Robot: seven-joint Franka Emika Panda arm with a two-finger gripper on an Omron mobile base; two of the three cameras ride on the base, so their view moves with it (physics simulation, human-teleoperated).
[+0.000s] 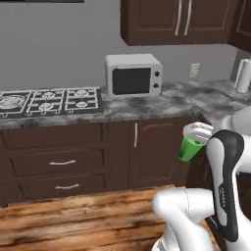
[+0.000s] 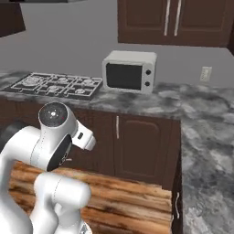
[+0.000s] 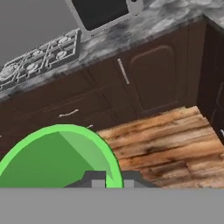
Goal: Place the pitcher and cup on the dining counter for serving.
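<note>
Above the wooden floor (image 3: 166, 140), the gripper (image 3: 113, 180) pinches the green cup's (image 1: 189, 148) rim, carrying it; neither vessel appears delivered to the dining counter yet.

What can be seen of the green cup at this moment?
The cup is bright green, plain and handleless, plastic-looking, tapering from a wider rim to a narrower base. It hangs in the air, slightly tilted, in front of the dark brown cabinets, above the wooden floor and touching no surface. The gripper is shut on its rim from above. In the hand view the round open rim curves across the lower left, with the fingertips pinching its wall; the inside looks empty.
</note>
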